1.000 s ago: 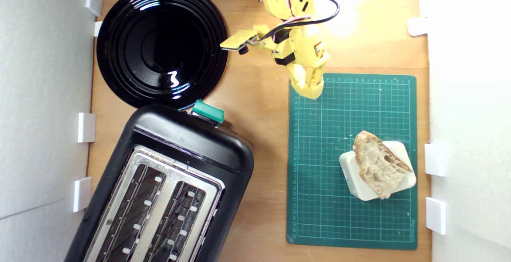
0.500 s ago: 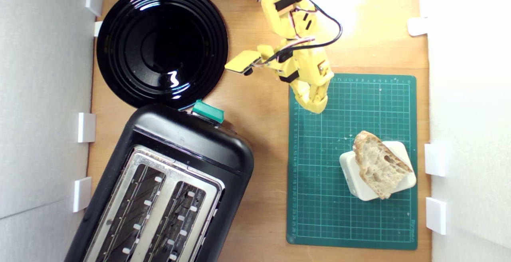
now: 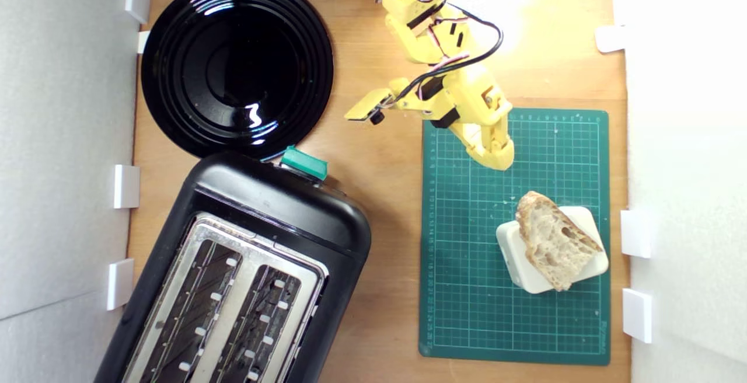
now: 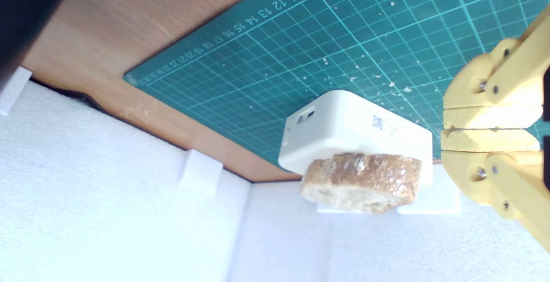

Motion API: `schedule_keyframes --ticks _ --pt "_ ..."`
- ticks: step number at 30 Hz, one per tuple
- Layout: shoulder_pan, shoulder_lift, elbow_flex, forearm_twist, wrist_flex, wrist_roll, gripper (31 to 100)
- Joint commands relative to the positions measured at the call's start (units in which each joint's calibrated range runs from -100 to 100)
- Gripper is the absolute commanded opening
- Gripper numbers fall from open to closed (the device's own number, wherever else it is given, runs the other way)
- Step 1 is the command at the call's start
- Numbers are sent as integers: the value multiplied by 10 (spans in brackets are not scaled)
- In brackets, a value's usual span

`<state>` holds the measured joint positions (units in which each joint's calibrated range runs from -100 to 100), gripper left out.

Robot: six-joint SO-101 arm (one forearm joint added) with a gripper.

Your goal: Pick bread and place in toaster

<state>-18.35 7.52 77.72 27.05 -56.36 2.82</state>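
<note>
The bread (image 3: pixel 554 240), a rustic slice with pale holey crumb and brown crust, lies on a white block (image 3: pixel 586 219) on the green cutting mat (image 3: pixel 467 266). In the wrist view the bread (image 4: pixel 361 182) shows its floury crust, resting on the white block (image 4: pixel 343 131). My yellow gripper (image 3: pixel 501 160) hovers over the mat's upper part, above and to the left of the bread in the exterior view, apart from it. Its jaws are pressed together, holding nothing (image 4: pixel 447 128). The black toaster (image 3: pixel 280 219) with silver top and green lever knob (image 3: pixel 303 162) sits at the exterior view's lower left.
A round glossy black plate (image 3: pixel 236 65) lies at the exterior view's upper left, beside the toaster. White foam walls (image 3: pixel 683 167) with small white brackets border the wooden table (image 3: pixel 385 196) on both sides. Crumbs dot the mat.
The arm has swung toward the exterior view's right and down, carrying the shut gripper from the mat's top-left corner closer to the bread. Bread, block and toaster have not moved.
</note>
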Motion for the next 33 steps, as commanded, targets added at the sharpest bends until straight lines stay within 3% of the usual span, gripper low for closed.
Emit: schedule_keyframes --ticks 1,18,33 --pt "4 8 -22 3 -42 3 526" --pt "9 37 -31 1 -82 4 803" --pt "3 113 -126 1 -109 0 802"
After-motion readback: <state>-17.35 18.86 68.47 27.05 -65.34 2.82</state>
